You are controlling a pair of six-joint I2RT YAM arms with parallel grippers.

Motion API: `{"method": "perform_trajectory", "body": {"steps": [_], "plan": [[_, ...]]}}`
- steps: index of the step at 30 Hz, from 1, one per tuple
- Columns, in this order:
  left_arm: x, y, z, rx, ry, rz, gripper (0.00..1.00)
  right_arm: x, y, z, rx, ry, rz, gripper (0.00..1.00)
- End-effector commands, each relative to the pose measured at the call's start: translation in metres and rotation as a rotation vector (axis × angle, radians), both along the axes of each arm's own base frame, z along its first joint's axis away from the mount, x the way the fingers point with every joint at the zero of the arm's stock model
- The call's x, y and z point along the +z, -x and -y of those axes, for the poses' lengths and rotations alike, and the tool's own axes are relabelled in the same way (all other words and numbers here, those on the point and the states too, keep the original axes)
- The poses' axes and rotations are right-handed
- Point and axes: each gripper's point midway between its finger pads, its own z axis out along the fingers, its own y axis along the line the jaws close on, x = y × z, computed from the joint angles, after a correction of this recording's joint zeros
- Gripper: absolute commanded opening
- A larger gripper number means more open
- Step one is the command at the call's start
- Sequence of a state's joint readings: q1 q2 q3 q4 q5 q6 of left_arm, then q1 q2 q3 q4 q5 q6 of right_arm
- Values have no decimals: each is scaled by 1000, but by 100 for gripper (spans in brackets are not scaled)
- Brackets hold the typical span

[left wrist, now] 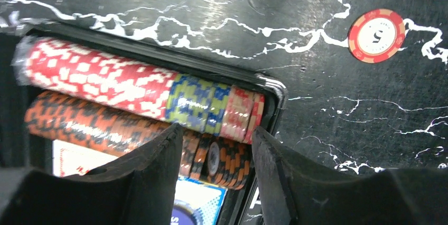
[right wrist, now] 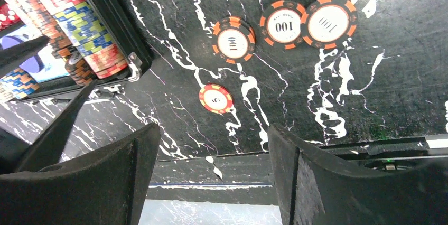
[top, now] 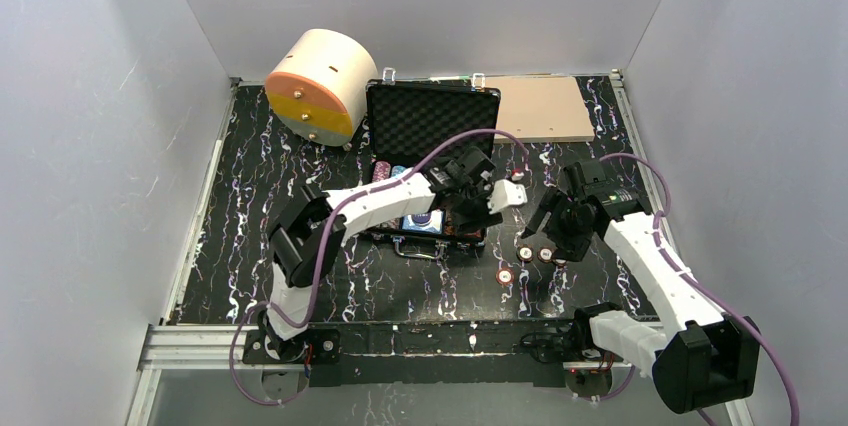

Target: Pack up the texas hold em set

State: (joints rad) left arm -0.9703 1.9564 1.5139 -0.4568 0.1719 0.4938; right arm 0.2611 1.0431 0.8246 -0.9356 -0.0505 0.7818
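We see a black, white-veined table [top: 250, 196], grey walls [top: 100, 96] | open case [top: 430, 121], chips [left wrist: 100, 77] | left gripper [left wrist: 216, 132], right gripper [right wrist: 214, 135]: jaws apart

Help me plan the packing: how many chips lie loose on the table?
4: three orange-and-black 100 chips in a row right of the case, one red 5 chip nearer its front corner. Others may be hidden.

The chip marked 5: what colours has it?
The chip is red with pale edge stripes, white centre; clearest in the left wrist view.
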Motion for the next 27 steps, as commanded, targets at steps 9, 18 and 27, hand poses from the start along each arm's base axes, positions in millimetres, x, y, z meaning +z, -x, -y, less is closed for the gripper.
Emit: {"method": "perform_trajectory", "body": {"steps": [9,18,27], "plan": [[138,-1,-18,196,465,122,62,-27,7,-10,28,-32,-73,76],[188,-20,-73,734,845,179,98,-53,30,-30,20,48,-154,77],[148,-5,-94,860,719,69,98,-71,30,-45,3,252,-190,77]]}}
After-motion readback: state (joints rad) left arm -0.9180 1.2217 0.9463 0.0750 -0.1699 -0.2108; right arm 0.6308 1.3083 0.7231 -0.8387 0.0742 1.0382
